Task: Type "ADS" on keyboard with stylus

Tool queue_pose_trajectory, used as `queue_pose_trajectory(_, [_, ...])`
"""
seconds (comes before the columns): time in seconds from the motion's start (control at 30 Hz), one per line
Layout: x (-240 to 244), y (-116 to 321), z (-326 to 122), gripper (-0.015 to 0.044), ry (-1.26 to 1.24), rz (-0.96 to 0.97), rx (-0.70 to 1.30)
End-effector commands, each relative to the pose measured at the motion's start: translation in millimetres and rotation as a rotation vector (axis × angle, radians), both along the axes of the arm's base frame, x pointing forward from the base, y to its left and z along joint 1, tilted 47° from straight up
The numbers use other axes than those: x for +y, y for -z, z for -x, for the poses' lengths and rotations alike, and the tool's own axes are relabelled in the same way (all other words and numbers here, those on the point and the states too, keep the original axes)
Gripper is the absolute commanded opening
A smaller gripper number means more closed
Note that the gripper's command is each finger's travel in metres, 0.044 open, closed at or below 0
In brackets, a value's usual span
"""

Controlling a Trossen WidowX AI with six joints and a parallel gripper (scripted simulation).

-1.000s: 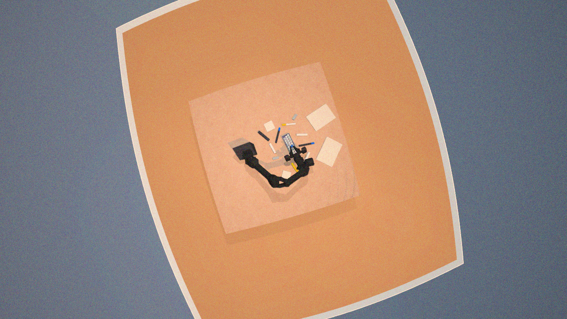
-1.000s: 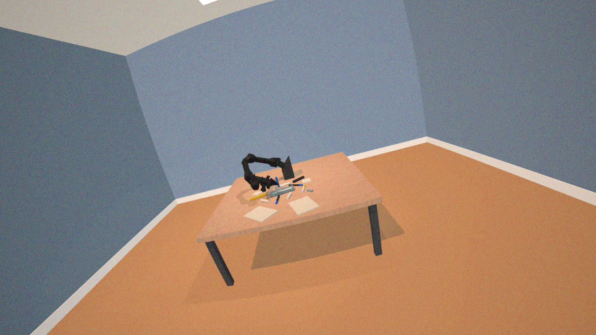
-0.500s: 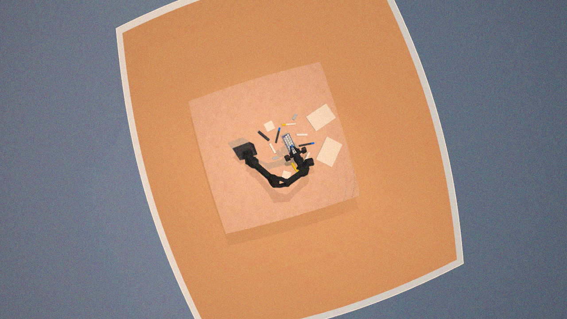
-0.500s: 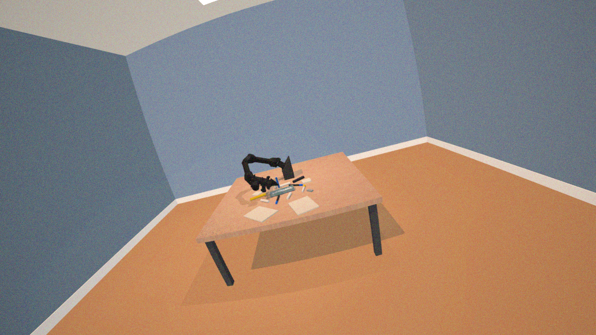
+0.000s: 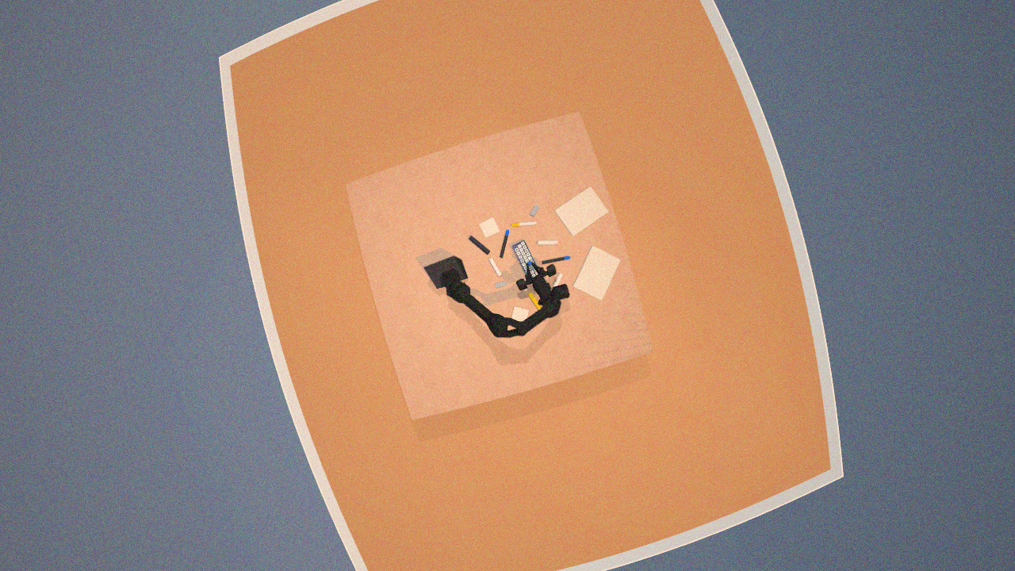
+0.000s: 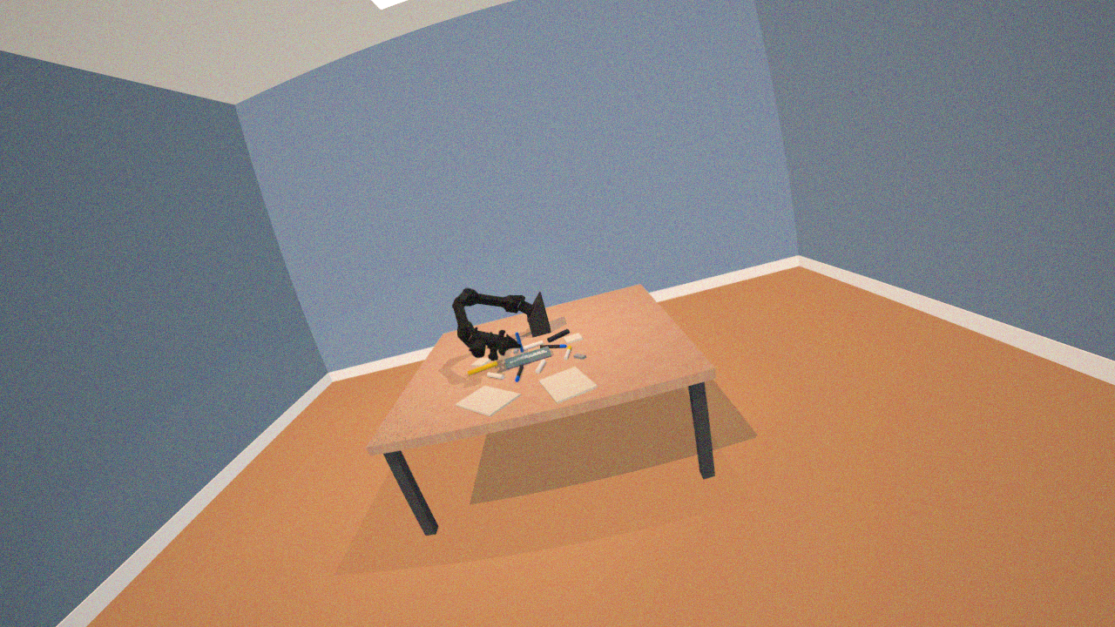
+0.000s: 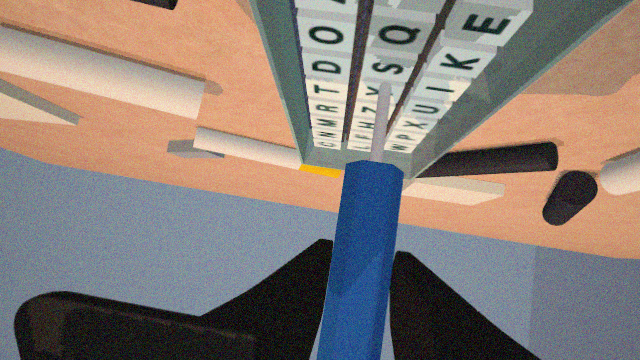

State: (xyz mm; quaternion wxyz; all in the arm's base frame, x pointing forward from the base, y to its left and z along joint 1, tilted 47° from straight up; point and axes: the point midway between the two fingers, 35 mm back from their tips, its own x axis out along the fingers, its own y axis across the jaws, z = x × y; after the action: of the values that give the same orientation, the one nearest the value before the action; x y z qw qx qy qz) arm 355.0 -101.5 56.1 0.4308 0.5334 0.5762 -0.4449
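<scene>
The keyboard [image 5: 520, 250] [image 6: 528, 358] [image 7: 555, 30] has grey-green walls and three rows of white lettered keys. The D key [image 7: 327, 67] is in the left row and the S key [image 7: 387, 67] in the middle row. No whole A key is readable. My gripper [image 5: 531, 269] [image 6: 517, 345] [image 7: 361, 259] is shut on the blue stylus [image 5: 530, 263] [image 7: 370, 200], above the keyboard. Its thin grey tip [image 7: 383, 100] shows over the Y key, just short of S in the wrist view. I cannot tell whether the tip touches a key.
Black-and-blue pens [image 5: 503, 243] [image 5: 555, 259], white sticks [image 5: 547, 243] [image 7: 100, 67] and a yellow item [image 5: 534, 300] [image 6: 483, 367] lie around the keyboard. A dark cylinder [image 5: 479, 244] [image 6: 557, 335] lies nearer the arm base. Two large pale pads [image 5: 581, 210] [image 5: 596, 273] lie beyond.
</scene>
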Motion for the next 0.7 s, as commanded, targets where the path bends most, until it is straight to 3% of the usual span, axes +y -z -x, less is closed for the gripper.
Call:
queue_pose_trajectory(0.0, [-2.0, 1.6, 0.3, 0.0081, -0.004, 0.004, 0.001])
queue_pose_trajectory(0.67, [-7.6, 6.8, 0.4, 0.0081, -0.004, 0.004, 0.001])
